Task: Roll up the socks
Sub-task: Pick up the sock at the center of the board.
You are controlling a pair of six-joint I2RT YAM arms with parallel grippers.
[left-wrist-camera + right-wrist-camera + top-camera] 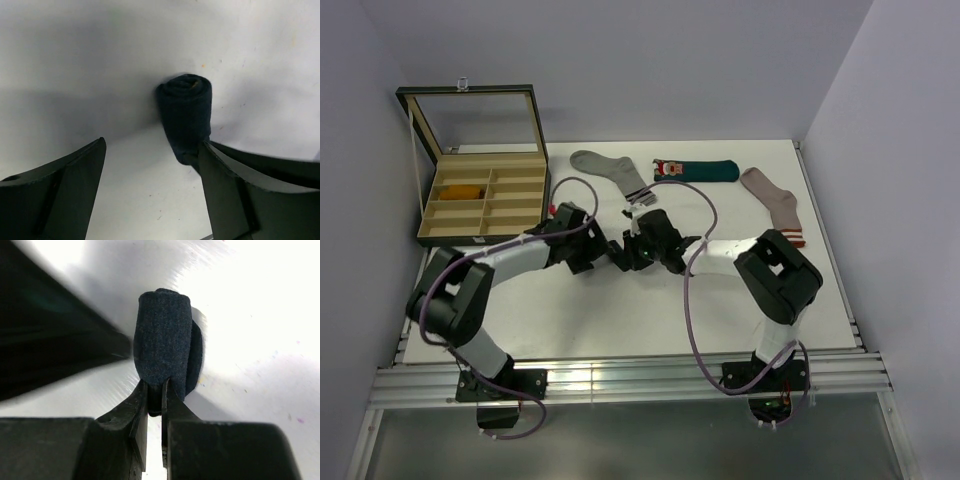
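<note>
Mid-counter, my right pincer (pixel 156 388) is clamped on one end of the navy sock (pixel 162 342), which is wound into a tight, stubby roll with its spiral end showing in the left wrist view. My left pincer (pixel 152 145) faces it from the other side with its fingers spread wide, gripping nothing. The roll sits just inside one finger (pixel 225 200), and I cannot tell whether the two touch. Whether the roll rests on the white counter (pixel 620 320) or hangs just above it is also unclear. Along the counter's far edge, the dark teal sock (pixel 695 170) with its Christmas figure lies flat and unrolled near the middle. A grey sock (pixel 610 170) lies just to its left and a pinkish-beige sock (pixel 775 205) toward the far-right corner. At the far-left corner stands a compartment box (pixel 480 232) with its lid raised. The mustard-orange sock (pixel 463 190) lies bundled in one of its left-hand compartments.
</note>
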